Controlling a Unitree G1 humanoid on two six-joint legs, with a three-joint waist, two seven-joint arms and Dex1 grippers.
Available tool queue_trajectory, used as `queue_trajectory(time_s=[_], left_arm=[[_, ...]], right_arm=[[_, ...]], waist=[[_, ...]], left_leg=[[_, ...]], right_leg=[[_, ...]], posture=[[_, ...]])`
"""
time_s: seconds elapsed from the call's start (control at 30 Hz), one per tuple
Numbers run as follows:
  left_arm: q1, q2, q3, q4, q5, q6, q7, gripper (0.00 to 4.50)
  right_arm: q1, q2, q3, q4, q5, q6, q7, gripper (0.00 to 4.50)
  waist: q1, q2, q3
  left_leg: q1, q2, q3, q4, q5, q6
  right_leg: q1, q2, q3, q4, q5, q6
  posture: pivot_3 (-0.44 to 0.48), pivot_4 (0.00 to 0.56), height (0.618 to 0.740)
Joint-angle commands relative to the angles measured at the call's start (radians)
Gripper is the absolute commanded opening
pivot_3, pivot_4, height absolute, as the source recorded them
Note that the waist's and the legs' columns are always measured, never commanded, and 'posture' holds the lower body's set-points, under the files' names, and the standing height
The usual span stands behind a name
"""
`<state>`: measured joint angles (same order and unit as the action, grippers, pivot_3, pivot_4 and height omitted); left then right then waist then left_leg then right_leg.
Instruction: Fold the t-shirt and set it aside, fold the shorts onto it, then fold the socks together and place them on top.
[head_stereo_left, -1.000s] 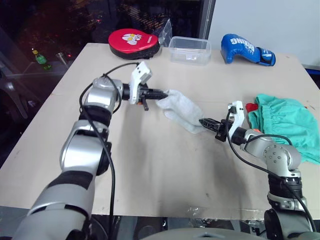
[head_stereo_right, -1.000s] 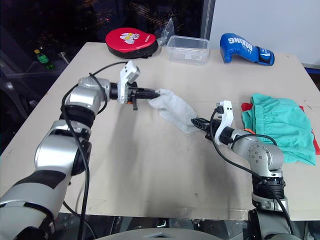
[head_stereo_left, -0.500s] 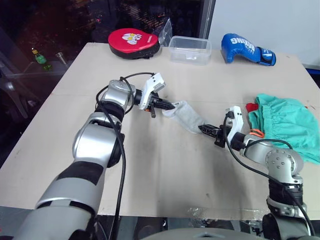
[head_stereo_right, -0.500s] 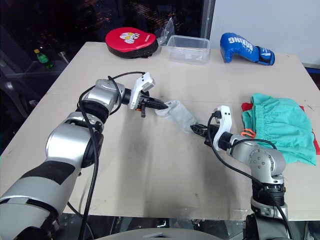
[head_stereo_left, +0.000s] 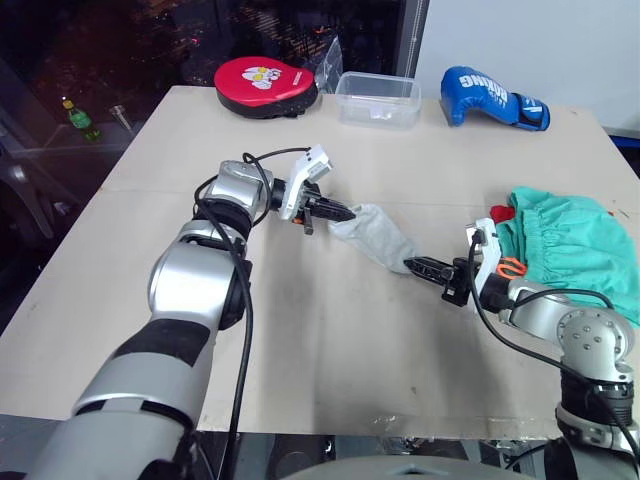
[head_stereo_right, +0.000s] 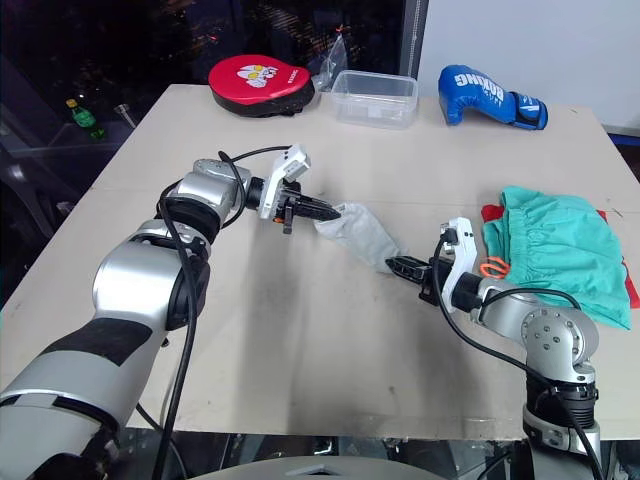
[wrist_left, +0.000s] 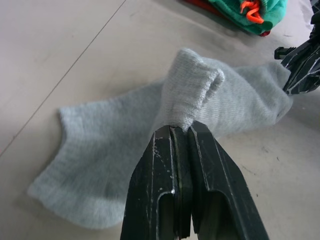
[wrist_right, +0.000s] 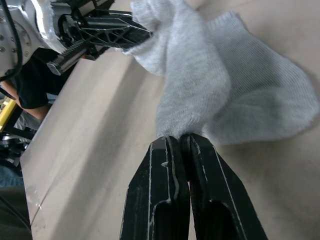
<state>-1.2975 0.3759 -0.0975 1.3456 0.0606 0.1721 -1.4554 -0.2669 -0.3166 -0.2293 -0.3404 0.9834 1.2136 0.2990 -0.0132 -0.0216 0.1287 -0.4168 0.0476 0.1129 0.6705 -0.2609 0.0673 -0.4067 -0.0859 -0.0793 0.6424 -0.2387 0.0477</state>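
The light grey socks (head_stereo_left: 378, 234) are stretched between my two grippers just above the middle of the table. My left gripper (head_stereo_left: 347, 213) is shut on their far-left end (wrist_left: 192, 95). My right gripper (head_stereo_left: 412, 265) is shut on their near-right end (wrist_right: 185, 112). The mint green shorts (head_stereo_left: 565, 245) lie bunched at the right edge, orange drawstring (head_stereo_left: 509, 267) showing. Under them a sliver of the red t-shirt (head_stereo_left: 501, 214) peeks out; most of it is hidden.
At the table's far edge sit a round red mitt (head_stereo_left: 267, 74), a clear plastic box (head_stereo_left: 379, 99) and a blue boxing glove (head_stereo_left: 493, 97). The tan table (head_stereo_left: 300, 340) has bare room at front and left.
My right gripper has pulled rightward and nearer with its end of the socks. The left gripper, which moved right earlier, has stayed put over the last half second.
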Motion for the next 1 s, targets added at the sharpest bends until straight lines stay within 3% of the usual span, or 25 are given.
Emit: queue_trajectory(time_s=[0.03,0.53,0.63,0.87,0.93,1.0], left_arm=[[-0.021,0.013,0.003,-0.008,0.027,-0.005,0.033,0.0],[0.016,-0.068,-0.043,0.002,0.151,-0.167,0.435,0.0],[0.021,-0.076,-0.045,0.004,0.171,-0.2,0.493,1.1],[-0.004,-0.069,-0.029,0.001,0.201,-0.329,0.73,4.48],[-0.025,-0.067,0.002,0.0,0.173,-0.346,0.763,4.48],[-0.038,-0.073,0.05,-0.006,0.12,-0.371,0.692,4.48]], right_arm=[[-0.008,-0.018,0.01,0.016,-0.036,-0.034,-0.007,0.01],[-0.08,-0.008,0.137,0.133,-0.294,-0.193,-0.059,0.01],[-0.081,-0.001,0.147,0.134,-0.317,-0.213,-0.05,0.0],[-0.084,-0.001,0.159,0.108,-0.343,-0.226,-0.023,0.0],[-0.089,0.001,0.165,0.101,-0.341,-0.224,-0.012,0.0],[-0.095,0.005,0.171,0.097,-0.341,-0.222,-0.007,0.0]], waist=[[0.0,0.0,0.0],[0.0,0.0,0.0],[0.0,0.0,0.0],[0.001,0.0,0.0],[0.001,0.0,0.0],[0.001,0.0,0.0]], left_leg=[[0.0,0.0,0.0,0.0,0.0,0.0],[0.0,-0.001,0.0,0.0,0.002,-0.004],[0.0,-0.001,0.0,0.0,0.002,-0.004],[0.0,0.0,0.001,0.0,0.002,-0.004],[0.0,0.0,0.001,0.0,0.002,-0.004],[0.0,0.0,0.001,0.0,0.002,-0.004]], right_leg=[[0.0,0.0,0.0,0.0,0.0,0.0],[0.0,0.0,0.0,0.0,0.0,0.0],[0.0,0.0,0.0,0.0,0.0,0.0],[0.0,0.0,0.0,0.0,0.0,0.0],[0.0,0.0,0.0,0.0,0.0,0.0],[0.0,0.0,0.0,0.0,0.0,0.0]], posture=[[0.0,0.15,0.74],[0.0,0.15,0.74],[0.0,0.15,0.74],[0.0,0.15,0.74],[0.0,0.15,0.74],[0.0,0.15,0.74]])
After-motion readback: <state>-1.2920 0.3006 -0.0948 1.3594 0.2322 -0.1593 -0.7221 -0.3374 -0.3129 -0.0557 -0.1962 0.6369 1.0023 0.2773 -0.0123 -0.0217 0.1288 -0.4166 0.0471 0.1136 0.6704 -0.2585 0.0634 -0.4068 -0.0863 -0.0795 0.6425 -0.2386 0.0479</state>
